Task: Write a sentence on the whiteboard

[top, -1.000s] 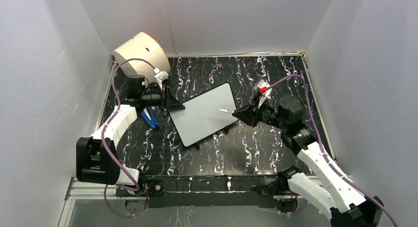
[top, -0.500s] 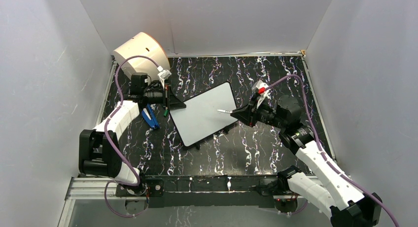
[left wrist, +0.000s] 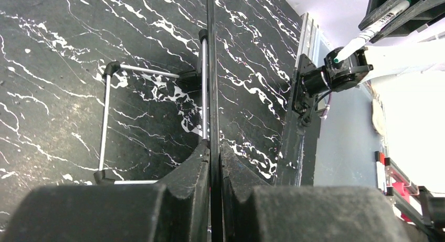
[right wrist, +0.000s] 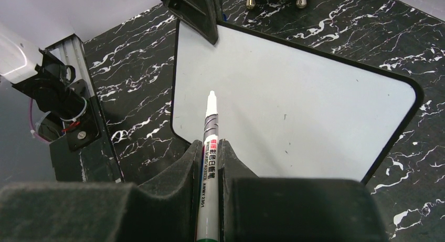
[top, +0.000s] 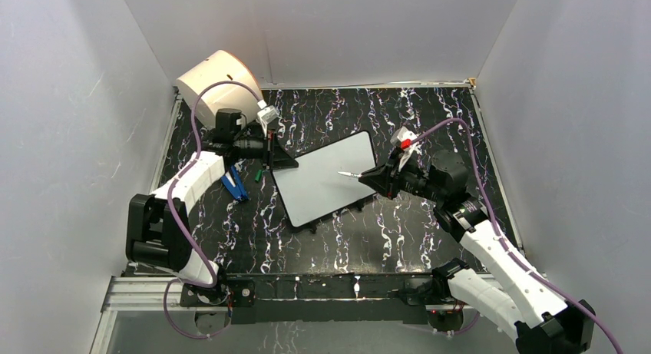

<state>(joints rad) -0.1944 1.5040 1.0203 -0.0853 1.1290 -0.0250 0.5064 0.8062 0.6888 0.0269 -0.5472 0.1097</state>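
Plain white walls [top: 77,139] box in a black tabletop with white marble veining [top: 430,116], and a fat cream cylindrical drum [top: 219,77] sits in the far corner behind the left gripper [top: 285,160]. Main thing is the small glossy white whiteboard with the thin black frame and rounded corners [top: 326,181]. It lies between the two hands, one corner pinched edge-on in the left gripper's clenched jaws, the rest stretching out ahead of the right gripper [top: 370,177]. That one is clamped tight round a slim white marker with a green tail end [right wrist: 210,124], nib poking forward past the fingertips and over the board. The nib isn't actually touching yet. No sentence on there yet, the board looks blank bar a tiny speck.

So my read: we're right at the first stroke. To do it well I'd hold the left clamp firm, since the board stands on a tall frame of metal tube legs and would probably skid on that slick table. Bring the nib down gently with light pressure, and start close to the left gripper's end so the line has room to run back toward the right hand. Slow strokes too, glossy surfaces tend to skip. Small stuff: a blue plastic thing [top: 234,185] and a tiny green bit [top: 259,170] lie just beside the left gripper, out of the marker's way.
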